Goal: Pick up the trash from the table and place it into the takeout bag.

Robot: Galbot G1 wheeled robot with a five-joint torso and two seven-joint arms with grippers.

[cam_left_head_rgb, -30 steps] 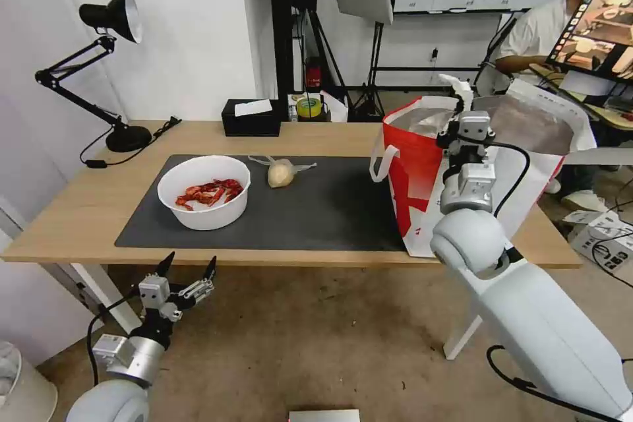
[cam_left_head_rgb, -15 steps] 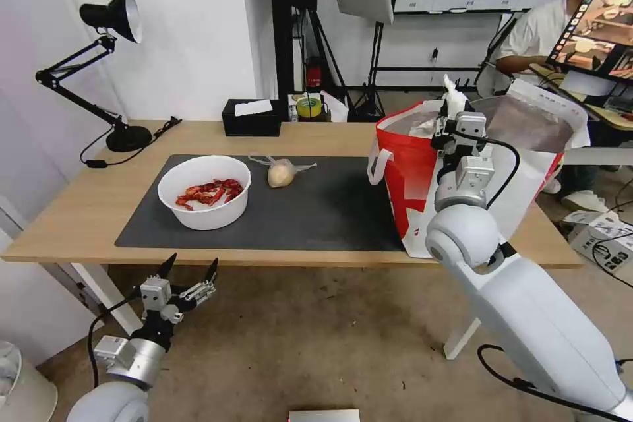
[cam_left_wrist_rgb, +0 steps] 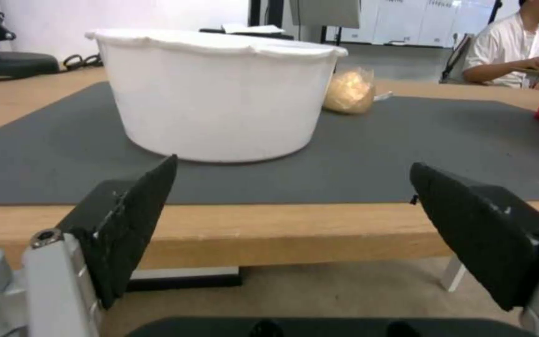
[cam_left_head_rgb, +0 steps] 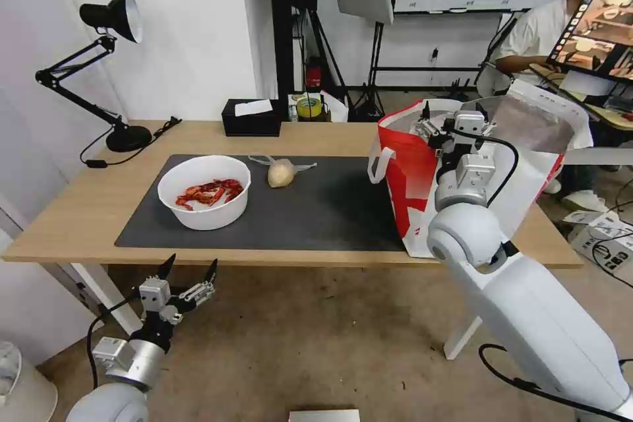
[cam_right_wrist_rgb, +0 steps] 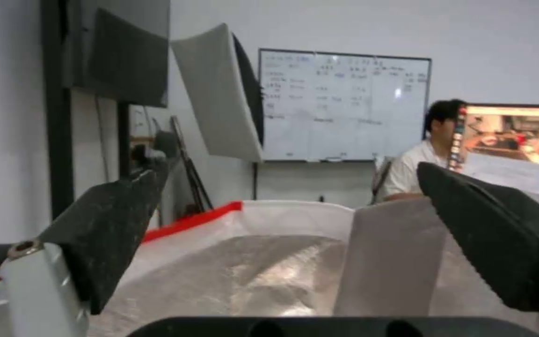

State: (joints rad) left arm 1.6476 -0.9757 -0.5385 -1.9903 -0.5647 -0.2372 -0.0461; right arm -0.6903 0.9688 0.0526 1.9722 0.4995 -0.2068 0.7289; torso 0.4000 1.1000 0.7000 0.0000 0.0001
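The right gripper (cam_left_head_rgb: 452, 120) is held open and empty over the takeout bag (cam_left_head_rgb: 409, 171). The bowl (cam_left_head_rgb: 204, 191) is found just ahead of the open left gripper (cam_left_head_rgb: 186, 270), the nearer one.

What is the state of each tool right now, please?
Left tool: open, empty, in front of the table edge.
Right tool: open, empty, over the takeout bag.

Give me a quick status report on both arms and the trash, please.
Right end effector open, empty, over bag mouth. Left end effector open, parked in front of table edge. Bowl and bagged lump on mat. Nothing in the way.
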